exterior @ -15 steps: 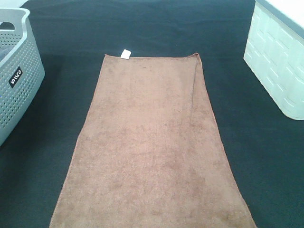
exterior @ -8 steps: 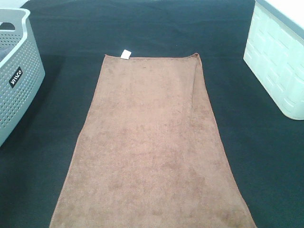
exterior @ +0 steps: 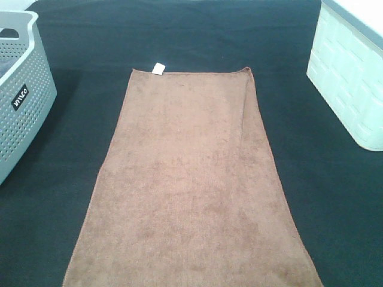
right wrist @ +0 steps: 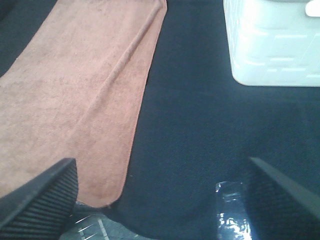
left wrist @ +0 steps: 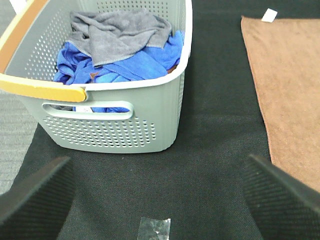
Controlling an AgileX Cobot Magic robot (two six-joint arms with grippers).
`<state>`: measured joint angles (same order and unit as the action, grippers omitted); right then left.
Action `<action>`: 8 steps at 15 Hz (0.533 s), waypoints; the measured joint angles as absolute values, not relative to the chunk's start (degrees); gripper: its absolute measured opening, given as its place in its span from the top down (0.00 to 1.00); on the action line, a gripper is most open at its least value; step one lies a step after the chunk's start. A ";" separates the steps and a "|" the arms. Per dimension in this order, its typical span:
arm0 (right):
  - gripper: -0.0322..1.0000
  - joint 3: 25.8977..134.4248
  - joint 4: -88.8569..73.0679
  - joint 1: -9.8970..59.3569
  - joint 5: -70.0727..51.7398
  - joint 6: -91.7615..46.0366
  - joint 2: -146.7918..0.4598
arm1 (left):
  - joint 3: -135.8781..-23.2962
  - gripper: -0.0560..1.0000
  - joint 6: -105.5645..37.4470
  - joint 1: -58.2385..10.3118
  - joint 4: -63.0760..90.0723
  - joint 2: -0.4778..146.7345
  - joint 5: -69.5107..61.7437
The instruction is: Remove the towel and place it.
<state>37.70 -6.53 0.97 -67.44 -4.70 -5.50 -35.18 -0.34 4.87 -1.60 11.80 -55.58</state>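
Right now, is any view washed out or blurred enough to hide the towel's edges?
Exterior high view: even light, the towel hem sharp against the dark mat. Right wrist view: the white bin is blown out and the towel slightly soft, edge still readable. Left wrist view: clear, the grey basket and its cloths crisp.

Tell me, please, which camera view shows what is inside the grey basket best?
The left wrist view: it looks into the grey basket, showing grey and blue cloths. The exterior high view shows mostly its outer wall; the right wrist view misses it.
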 joint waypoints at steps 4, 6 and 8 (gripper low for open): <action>0.19 32.26 -4.47 0.97 -68.24 -5.50 0.29 | -31.46 0.14 -0.40 4.87 -0.69 0.17 -62.22; 0.19 30.60 -4.93 0.97 -64.23 -6.76 0.29 | -30.48 0.14 -1.43 4.87 1.15 -0.29 -63.48; 0.19 29.62 -5.33 0.97 -61.42 -6.88 0.29 | -29.79 0.14 -1.66 4.87 2.75 -0.34 -62.40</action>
<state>29.62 -5.33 0.97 -61.42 -6.88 0.29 -29.79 -1.66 4.87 2.75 -0.34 -62.40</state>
